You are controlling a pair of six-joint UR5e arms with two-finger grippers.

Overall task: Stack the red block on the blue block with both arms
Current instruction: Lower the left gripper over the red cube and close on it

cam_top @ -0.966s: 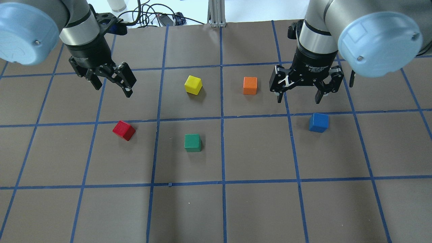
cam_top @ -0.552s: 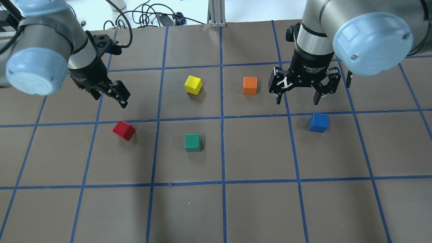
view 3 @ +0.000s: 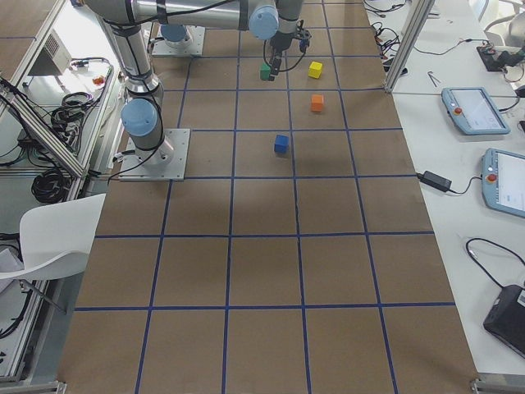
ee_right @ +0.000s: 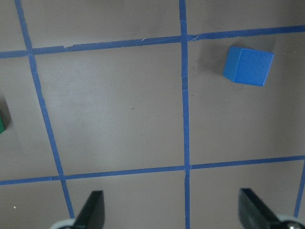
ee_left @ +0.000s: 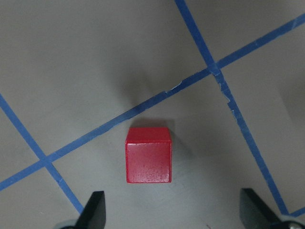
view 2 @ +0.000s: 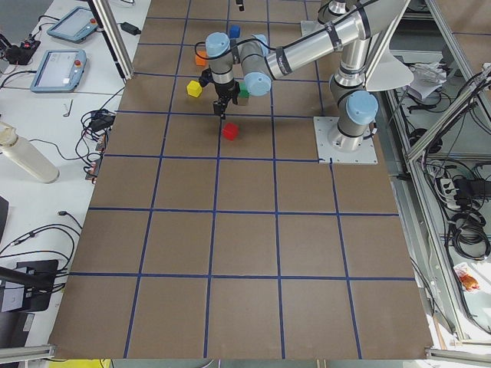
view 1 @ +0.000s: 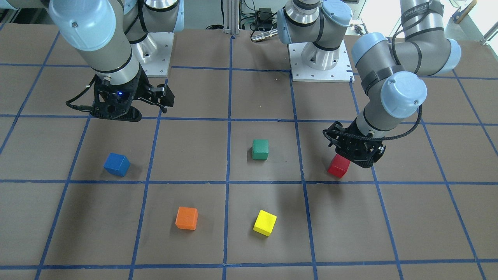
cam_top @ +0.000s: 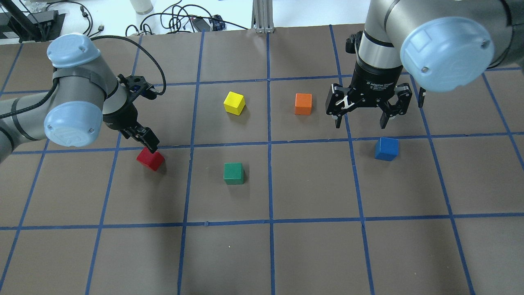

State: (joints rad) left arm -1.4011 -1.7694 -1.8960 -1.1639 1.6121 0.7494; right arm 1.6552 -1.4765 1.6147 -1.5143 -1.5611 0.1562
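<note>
Left hand [ee_left: 174, 212] spread wide over red block [ee_left: 148, 155], not touching, right hand [cam_top: 361, 122] released, blue block [cam_top: 386, 148] nearby

Robotics lab, two-arm workbench.

Told by the left arm [view 1: 408, 54] and right arm [view 1: 109, 46], jointed grey industrial units with pale-blue caps, bolted through white mounting plates [view 1: 321, 66] onto a brown table [cam_top: 311, 254] ruled off in a blue tape grid [cam_top: 270, 184]; by aluminium framing [view 3: 408, 41] standing at the table's edges; by two teach pendants [view 3: 472, 111] (touchscreen, red stop button) lying on a white side bench [view 3: 422, 131]; by loose black cables [cam_top: 176, 16] tangled past the far edge and along the sides; by a white chair [view 3: 57, 238] parked near the robot's side.
</note>
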